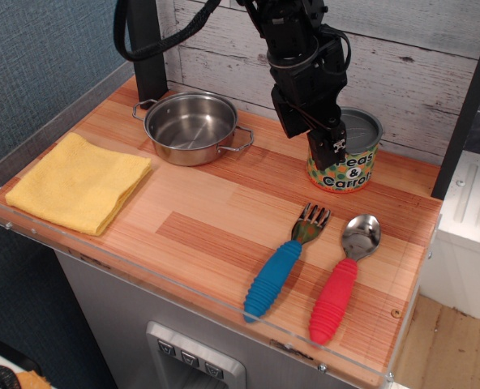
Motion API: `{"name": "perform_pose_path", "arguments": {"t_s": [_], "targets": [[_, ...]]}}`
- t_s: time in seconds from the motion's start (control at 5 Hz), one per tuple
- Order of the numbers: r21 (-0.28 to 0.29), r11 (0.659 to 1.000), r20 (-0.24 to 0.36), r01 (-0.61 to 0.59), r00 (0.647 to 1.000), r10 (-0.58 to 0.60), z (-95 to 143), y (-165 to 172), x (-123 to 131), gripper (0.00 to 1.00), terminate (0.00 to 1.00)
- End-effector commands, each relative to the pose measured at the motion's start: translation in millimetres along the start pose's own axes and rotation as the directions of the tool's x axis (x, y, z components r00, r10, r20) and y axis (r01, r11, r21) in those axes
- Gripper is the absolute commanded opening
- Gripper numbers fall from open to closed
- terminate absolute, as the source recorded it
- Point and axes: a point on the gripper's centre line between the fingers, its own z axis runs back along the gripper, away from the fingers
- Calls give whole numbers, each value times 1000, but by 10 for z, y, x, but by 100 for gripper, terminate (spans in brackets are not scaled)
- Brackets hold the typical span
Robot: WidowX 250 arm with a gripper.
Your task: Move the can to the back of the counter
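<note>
The can [351, 171], a short tin with a grey ridged lid and a yellow "Peas & Carrots" label, stands at the back right of the wooden counter [216, 203], close to the white plank wall. My gripper [340, 139] comes down from above and is open at the can. One black finger [327, 148] lies against the can's left front side; the other finger is to the left of the can. The can's base touches the wood.
A steel two-handled pot [191, 126] sits at the back left. A yellow cloth [78, 182] lies at the front left. A blue-handled fork [285, 263] and a red-handled spoon [341, 275] lie in front of the can. Black posts [147, 49] flank the counter.
</note>
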Motion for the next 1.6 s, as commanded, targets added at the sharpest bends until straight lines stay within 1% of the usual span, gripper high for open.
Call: {"name": "perform_pose_path", "arguments": {"t_s": [0.0, 0.2, 0.4, 0.6, 0.8, 1.2, 1.4], "targets": [[74, 994, 41, -74, 997, 71, 493, 48, 36, 100, 0], [104, 981, 19, -162, 987, 161, 665, 85, -68, 100, 0], [131, 945, 35, -300, 954, 298, 900, 177, -212, 100, 0], [134, 898, 78, -419, 908, 412, 953, 348, -303, 100, 0], [198, 856, 75, -478, 878, 473, 982, 489, -380, 100, 0], [255, 758, 117, -600, 797, 592, 1044, 792, -694, 100, 0], [284, 729, 92, -622, 775, 625, 1055, 859, -870, 100, 0]]}}
